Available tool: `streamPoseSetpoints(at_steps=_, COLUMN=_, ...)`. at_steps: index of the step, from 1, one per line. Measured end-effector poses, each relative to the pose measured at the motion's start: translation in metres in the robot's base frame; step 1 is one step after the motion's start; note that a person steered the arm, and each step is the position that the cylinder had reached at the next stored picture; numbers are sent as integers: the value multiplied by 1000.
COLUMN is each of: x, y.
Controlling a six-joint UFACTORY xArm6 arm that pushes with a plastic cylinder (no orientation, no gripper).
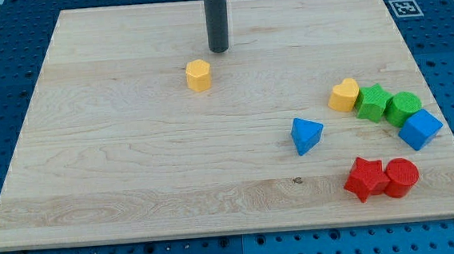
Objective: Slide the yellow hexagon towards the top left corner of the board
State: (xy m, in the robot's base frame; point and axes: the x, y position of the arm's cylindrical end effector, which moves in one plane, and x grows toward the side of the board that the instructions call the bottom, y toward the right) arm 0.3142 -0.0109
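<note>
Wooden board (135, 189) | yellow hexagon (198, 75) upper middle, left of centre | my tip (218, 51) just beside it at 1 o'clock, not touching, holding nothing | other blocks cluster well apart at 4 o'clock
</note>
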Motion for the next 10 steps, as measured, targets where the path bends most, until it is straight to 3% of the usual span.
streamPoseSetpoints(at_steps=2, x=12, y=18)
streamPoseSetpoints(at_steps=5, x=166, y=52)
streamPoseSetpoints(at_steps=6, x=176, y=44)
streamPoseSetpoints(at_steps=8, x=103, y=15)
streamPoseSetpoints(at_steps=10, x=80, y=-62)
